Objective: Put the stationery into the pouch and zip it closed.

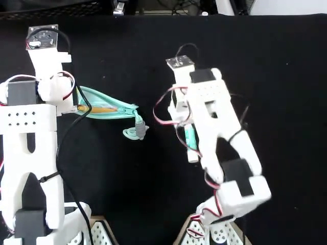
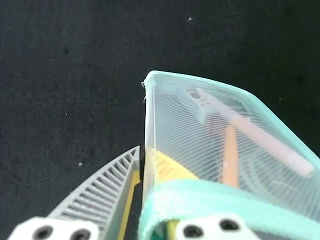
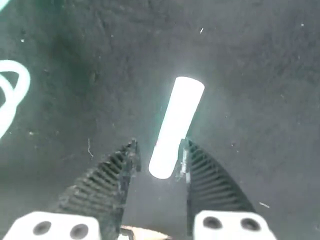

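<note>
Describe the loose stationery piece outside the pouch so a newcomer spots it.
Start at the black table, beside the mint mesh pouch held by the left gripper. Between the fingers of the right gripper is a short teal cylindrical stick with a white end; unlike the orange pen, it is outside the pouch.

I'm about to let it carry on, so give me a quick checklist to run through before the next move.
1. Left gripper clamped on pouch: ok.
2. Marker between the right gripper fingers: ok.
3. Right gripper shut on marker: not ok, a gap shows on one side.
4. Marker off the table: not ok, it looks to be lying there.
5. Earlier stationery inside pouch: ok, an orange pen shows through the mesh.
6. Pouch mouth open wide enough: cannot tell.
</note>
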`<state>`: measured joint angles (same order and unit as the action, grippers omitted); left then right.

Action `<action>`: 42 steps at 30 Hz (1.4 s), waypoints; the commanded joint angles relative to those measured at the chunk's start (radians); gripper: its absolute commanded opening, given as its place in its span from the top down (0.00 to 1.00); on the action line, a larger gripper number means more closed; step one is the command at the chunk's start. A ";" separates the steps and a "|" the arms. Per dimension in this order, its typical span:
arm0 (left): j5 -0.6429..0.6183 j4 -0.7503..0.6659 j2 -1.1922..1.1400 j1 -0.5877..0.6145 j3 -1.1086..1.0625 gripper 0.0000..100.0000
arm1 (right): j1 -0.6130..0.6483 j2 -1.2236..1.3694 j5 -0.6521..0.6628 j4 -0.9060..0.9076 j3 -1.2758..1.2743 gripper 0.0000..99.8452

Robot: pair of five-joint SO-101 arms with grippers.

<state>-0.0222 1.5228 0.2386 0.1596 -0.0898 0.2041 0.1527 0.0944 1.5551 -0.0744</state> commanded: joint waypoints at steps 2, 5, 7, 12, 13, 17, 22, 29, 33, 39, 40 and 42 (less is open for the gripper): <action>0.003 -0.008 -0.025 0.001 -0.067 0.97 | -0.037 0.180 0.005 0.107 0.234 0.87; 0.003 -0.008 -0.025 0.002 -0.067 0.97 | -0.044 0.291 0.011 0.124 0.326 0.87; 0.005 -0.008 -0.025 0.002 -0.067 0.97 | -0.052 0.337 0.011 0.120 0.361 0.87; 0.008 -0.009 -0.025 0.002 -0.065 0.97 | -0.052 0.389 0.011 0.120 0.395 0.87; 0.008 -0.009 -0.025 0.002 -0.067 0.97 | -0.052 0.390 0.011 0.120 0.395 0.87; 0.008 -0.008 -0.025 0.002 -0.067 0.97 | -0.054 0.394 0.011 0.118 0.386 0.83; 0.008 -0.008 -0.025 0.002 -0.067 0.97 | -0.052 0.394 0.048 0.101 0.360 0.80; 0.008 -0.008 -0.025 0.002 -0.067 0.97 | -0.052 0.394 0.044 0.026 0.236 0.81; 0.006 -0.009 -0.025 0.002 -0.067 0.97 | -0.052 0.394 0.052 -0.037 0.182 0.82; 0.006 -0.008 -0.025 0.002 -0.068 0.97 | -0.055 0.387 0.052 -0.114 0.179 0.99; 0.006 -0.008 -0.025 0.002 -0.068 0.97 | -0.055 0.386 0.052 -0.118 0.179 0.98; 0.008 -0.008 -0.025 0.002 -0.068 0.97 | -0.054 0.386 0.052 -0.121 0.179 0.99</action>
<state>-0.0222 1.5228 0.2386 0.1596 -0.0898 0.1550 0.5562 0.1389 1.4507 0.1005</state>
